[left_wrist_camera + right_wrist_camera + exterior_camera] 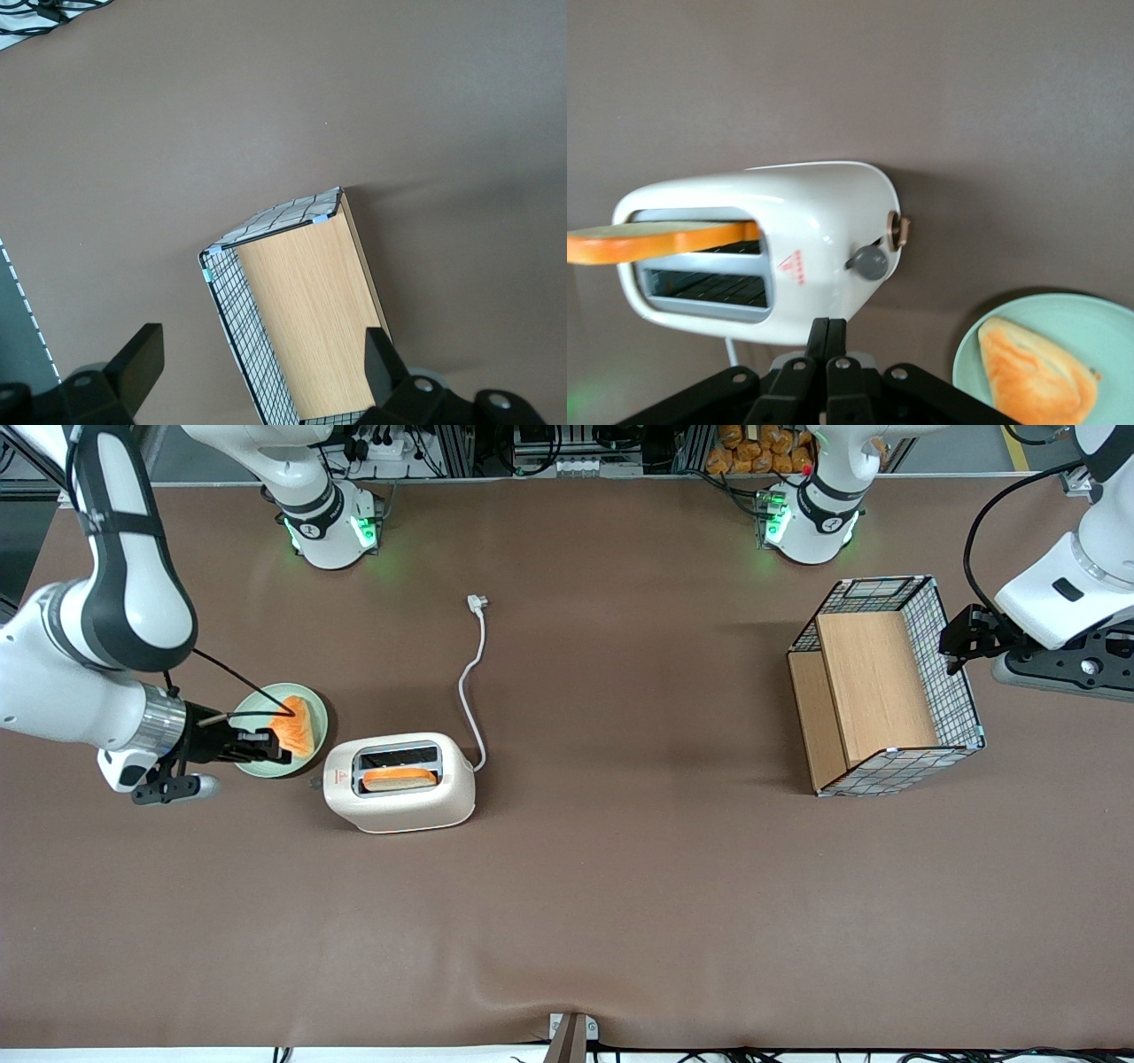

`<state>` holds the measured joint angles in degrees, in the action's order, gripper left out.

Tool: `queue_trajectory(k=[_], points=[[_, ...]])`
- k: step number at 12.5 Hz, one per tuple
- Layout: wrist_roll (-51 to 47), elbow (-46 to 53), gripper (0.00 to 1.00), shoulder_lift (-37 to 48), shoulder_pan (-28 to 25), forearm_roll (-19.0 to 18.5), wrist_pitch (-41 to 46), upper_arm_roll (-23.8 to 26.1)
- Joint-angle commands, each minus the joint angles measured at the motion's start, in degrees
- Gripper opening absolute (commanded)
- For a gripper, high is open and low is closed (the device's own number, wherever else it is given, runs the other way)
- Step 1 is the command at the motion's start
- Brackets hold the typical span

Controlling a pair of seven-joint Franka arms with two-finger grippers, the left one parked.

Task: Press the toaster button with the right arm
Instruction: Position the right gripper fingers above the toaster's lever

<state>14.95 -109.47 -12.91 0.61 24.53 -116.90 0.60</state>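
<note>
Jaws clenched into a blunt tip, the gripper [827, 341] hangs over the plate [312, 701], lined up toward the toaster button [869, 262] of the toaster [399, 782].

The end effector [282, 756] covers part of the green plate [312, 701], and the wrist view's edge cuts that plate off too. From the front, the toaster button [314, 784] is too small to make out. The toast [656, 242] runs past the wrist view's edge.

White right arm [62, 682], blk hand [266, 746]
</note>
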Motion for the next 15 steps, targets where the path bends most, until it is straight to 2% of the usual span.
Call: queue_trajectory(k=[1,2,4,5,9,15], points=[[2.54,-1.62,0.00,-0.96,0.53,2.01,-4.19,0.27],[2.63,-1.97,0.00,-1.76,0.62,3.06,-5.34,0.28],[5.94,-2.15,0.00,-3.08,0.80,8.14,-5.61,0.19],[7.10,-2.23,0.00,-3.52,1.58,9.56,-5.53,0.19],[9.56,-2.67,0.00,-4.31,1.68,10.72,-5.61,0.19],[12.73,-2.67,0.00,-6.24,1.59,14.76,-5.62,-0.08]])
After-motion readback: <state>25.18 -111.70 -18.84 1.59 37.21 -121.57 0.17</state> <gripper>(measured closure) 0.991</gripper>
